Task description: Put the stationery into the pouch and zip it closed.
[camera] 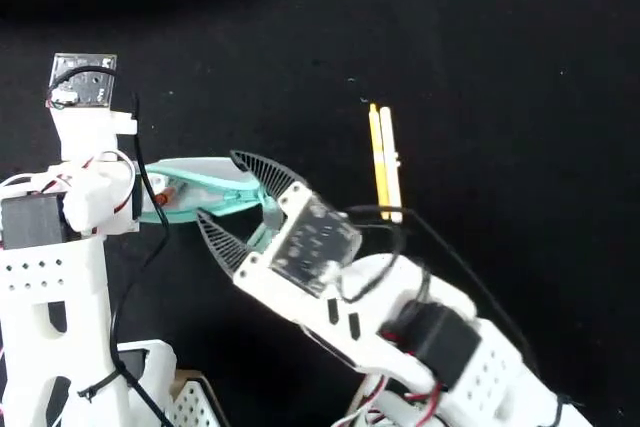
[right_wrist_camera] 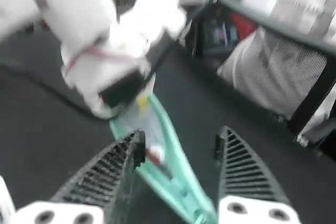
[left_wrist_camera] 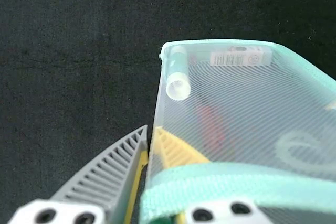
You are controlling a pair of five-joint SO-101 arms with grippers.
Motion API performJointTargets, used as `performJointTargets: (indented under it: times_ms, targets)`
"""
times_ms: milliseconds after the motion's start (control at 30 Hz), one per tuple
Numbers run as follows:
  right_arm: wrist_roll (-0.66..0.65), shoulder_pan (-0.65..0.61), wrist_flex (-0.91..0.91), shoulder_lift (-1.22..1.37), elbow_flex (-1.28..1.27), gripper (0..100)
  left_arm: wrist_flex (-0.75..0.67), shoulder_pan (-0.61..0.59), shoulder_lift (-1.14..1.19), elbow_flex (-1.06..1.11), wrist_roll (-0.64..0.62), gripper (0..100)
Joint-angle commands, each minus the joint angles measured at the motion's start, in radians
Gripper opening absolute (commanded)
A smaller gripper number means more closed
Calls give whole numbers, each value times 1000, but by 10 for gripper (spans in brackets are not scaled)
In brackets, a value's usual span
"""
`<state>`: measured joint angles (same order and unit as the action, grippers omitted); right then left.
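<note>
Left pincer (left_wrist_camera: pixel 151 132) is clamped on one end of the pouch (left_wrist_camera: pixel 241 108), likely to steady it; right pincer (right_wrist_camera: pixel 178 142) is spread astride the other end. Two pencils (camera: pixel 385 162) lie nearby on the bench (camera: pixel 500 67).

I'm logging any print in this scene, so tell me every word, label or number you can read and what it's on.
The white label on or inside the pouch: print too small and blurred to read.
No other text is legible.
</note>
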<state>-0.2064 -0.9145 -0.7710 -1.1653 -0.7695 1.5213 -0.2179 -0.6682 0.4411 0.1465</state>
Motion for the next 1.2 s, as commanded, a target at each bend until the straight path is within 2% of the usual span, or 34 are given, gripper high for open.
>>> performJointTargets:
  times_ms: [0,200,300,367,533,700,1167]
  targets:
    - [6,86,-3,-12,108,162,2,-19,12,53,-5,30]
    - [12,500,-2,-2,15,79,2,-19,12,53,-5,30]
    - [11,677,5,-2,-133,122,2,-19,12,53,-5,30]
    - [12,747,5,-2,-226,157,2,-19,12,53,-5,30]
    - [5,783,6,1,-351,168,2,-19,12,51,-5,30]
    - [11,784,40,145,-294,168,0,-19,12,53,-5,30]
    - [12,787,21,1187,444,170,3,-21,12,53,-5,30]
